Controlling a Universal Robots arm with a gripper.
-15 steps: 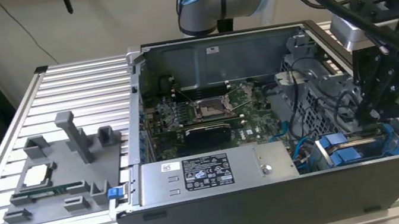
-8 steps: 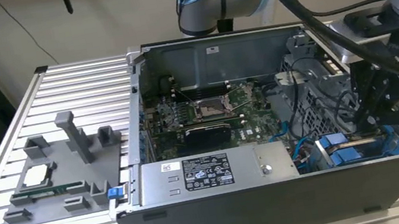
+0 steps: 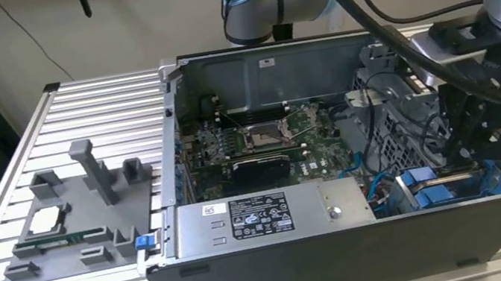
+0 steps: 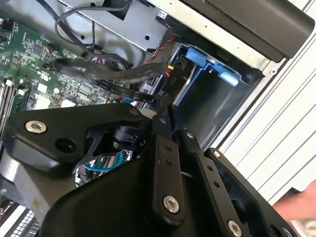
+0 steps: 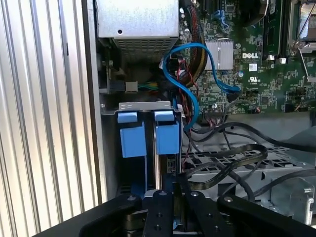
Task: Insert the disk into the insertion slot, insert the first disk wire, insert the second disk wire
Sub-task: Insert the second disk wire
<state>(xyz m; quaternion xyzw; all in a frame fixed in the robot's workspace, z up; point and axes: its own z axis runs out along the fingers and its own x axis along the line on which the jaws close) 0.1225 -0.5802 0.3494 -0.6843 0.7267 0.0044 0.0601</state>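
Observation:
Two bright blue carriers (image 5: 132, 139) (image 5: 167, 137) stand side by side in the insertion slot (image 5: 145, 105), a grey metal bay at the case's corner. The disk (image 5: 159, 170) shows edge-on under the second carrier. In the exterior view the same blue frames (image 3: 429, 187) sit at the case's front right corner. My gripper (image 5: 175, 191) (image 3: 468, 163) (image 4: 165, 106) reaches down into that bay, its fingers (image 4: 165, 148) close together. A flat black disk wire (image 4: 123, 76) (image 5: 222, 168) runs right up to the fingertips, and its end is hidden between them. A black connector (image 4: 170, 74) hangs beside the blue frame (image 4: 207, 61).
A silver labelled power-supply box (image 3: 263, 218) fills the case's front, with the motherboard (image 3: 250, 140) behind it. A blue wire (image 5: 197, 69) loops from the board toward the bay. Black cables crowd the perforated cage (image 5: 256, 158). A grey fixture plate (image 3: 71, 214) lies on the slatted table (image 3: 84, 106).

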